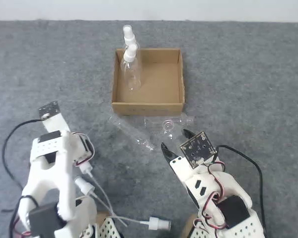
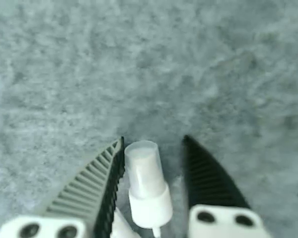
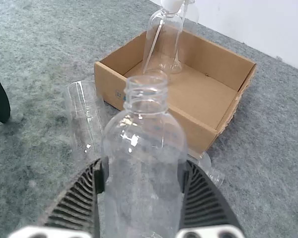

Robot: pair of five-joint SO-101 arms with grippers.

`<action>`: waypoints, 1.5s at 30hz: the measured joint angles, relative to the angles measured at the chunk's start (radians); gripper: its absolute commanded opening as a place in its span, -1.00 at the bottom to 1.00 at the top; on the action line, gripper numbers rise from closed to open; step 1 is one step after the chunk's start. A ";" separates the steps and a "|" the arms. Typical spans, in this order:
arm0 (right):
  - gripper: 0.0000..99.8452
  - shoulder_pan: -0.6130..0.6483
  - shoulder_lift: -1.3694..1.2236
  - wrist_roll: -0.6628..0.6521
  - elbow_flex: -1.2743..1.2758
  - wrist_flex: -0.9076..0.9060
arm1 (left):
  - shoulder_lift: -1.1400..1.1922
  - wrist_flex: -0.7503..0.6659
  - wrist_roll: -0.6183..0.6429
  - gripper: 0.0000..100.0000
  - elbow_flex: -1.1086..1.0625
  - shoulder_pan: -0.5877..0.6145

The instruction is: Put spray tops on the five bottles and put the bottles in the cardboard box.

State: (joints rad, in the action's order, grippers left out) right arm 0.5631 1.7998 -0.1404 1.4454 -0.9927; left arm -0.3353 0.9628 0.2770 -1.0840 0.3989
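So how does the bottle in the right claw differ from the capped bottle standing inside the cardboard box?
The held bottle, in the right claw, has an open neck with no top; the capped bottle carries a white spray top. The held bottle is outside the cardboard box, near its front wall, clamped between the claw's fingers; the capped bottle stands free in a corner of the box. Both are clear and upright.
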 measured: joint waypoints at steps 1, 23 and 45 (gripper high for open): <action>-0.98 0.000 0.000 0.000 0.000 0.000 | 0.000 -0.014 -0.002 -0.96 0.000 -0.011; -0.98 0.000 0.000 0.000 0.000 0.000 | 0.000 -0.048 -0.003 -0.98 0.150 -0.078; -0.99 0.000 0.000 0.000 0.000 0.011 | -0.465 0.008 0.135 -0.98 0.219 -0.078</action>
State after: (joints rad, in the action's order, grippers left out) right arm 0.5631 1.7998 -0.1404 1.4454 -0.9820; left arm -0.8002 0.9705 0.4120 -0.8646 0.3207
